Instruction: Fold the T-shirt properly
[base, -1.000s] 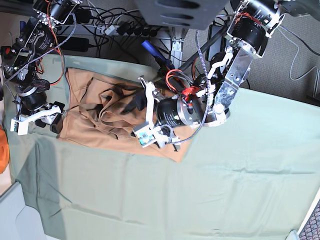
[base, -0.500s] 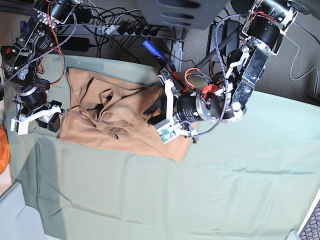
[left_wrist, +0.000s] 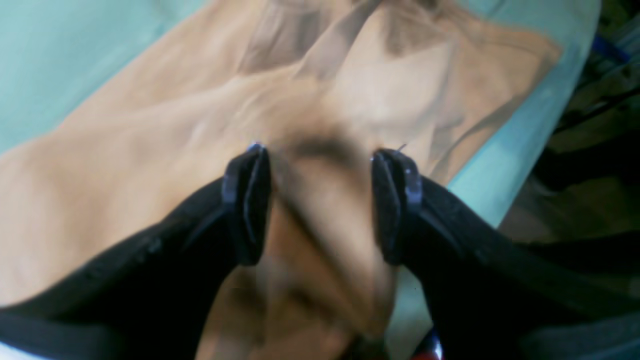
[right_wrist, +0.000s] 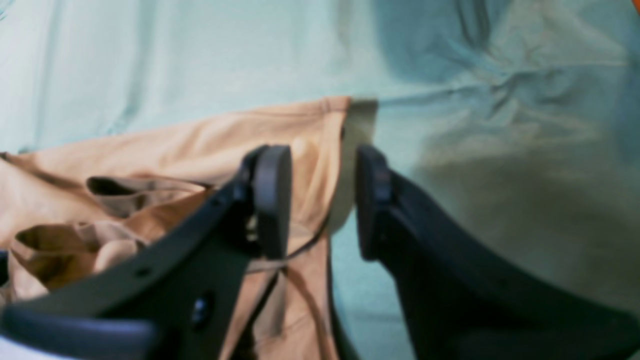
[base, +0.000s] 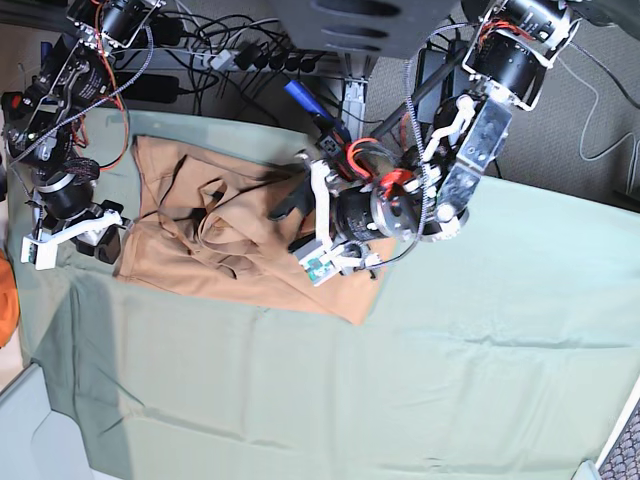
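The tan T-shirt lies crumpled at the back left of the sage-green tablecloth, with folds bunched in its middle. My left gripper hovers over the shirt's right part. In the left wrist view it is open, its jaws wide apart astride a raised ridge of the shirt. My right gripper is at the shirt's left edge. In the right wrist view it is open, one finger over the shirt's hem and the other over the green cloth.
Cables and a power strip lie behind the table's back edge. A blue-handled item sticks up there. An orange object sits at the far left edge. The cloth is wrinkled toward the front.
My left gripper swung right over the shirt, then came back a little to the left. The right gripper has hardly moved.
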